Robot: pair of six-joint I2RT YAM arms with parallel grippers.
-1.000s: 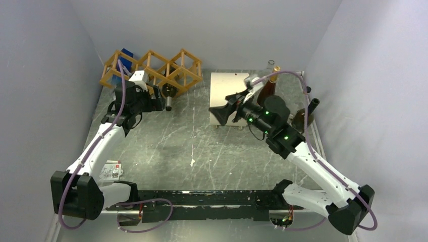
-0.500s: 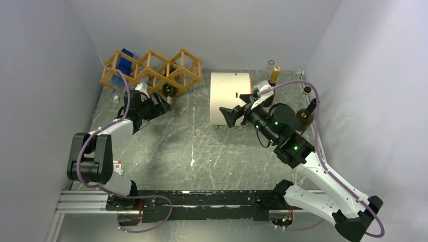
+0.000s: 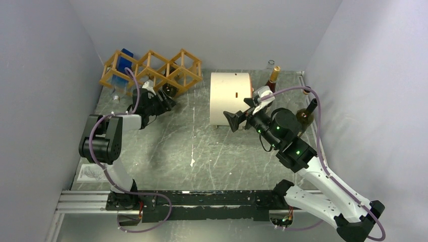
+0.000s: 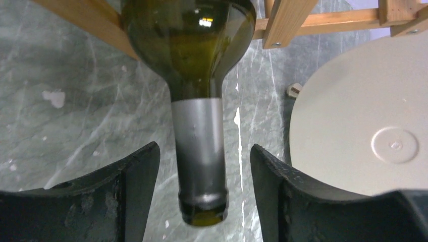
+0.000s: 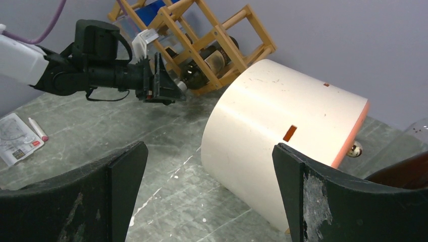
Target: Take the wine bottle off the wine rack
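A cream drum (image 3: 229, 98) stood beside the wine rack (image 3: 151, 70), to its right. The wine bottle (image 4: 199, 75) lay on its side in a rack cell, neck pointing out toward the left gripper (image 4: 203, 151), whose spread fingers flanked the neck without touching it. The right gripper (image 5: 209, 151), also spread, held nothing near the drum.

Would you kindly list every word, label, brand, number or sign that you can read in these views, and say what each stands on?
No text can be read in any view.
Printed sheet on the table: print with red marks, too small to read.
White tag on the left arm's wrist: blurred, unreadable.
Wine bottle: no label showing, plain silver foil on the neck.
Cream drum: only an orange slot, no writing.
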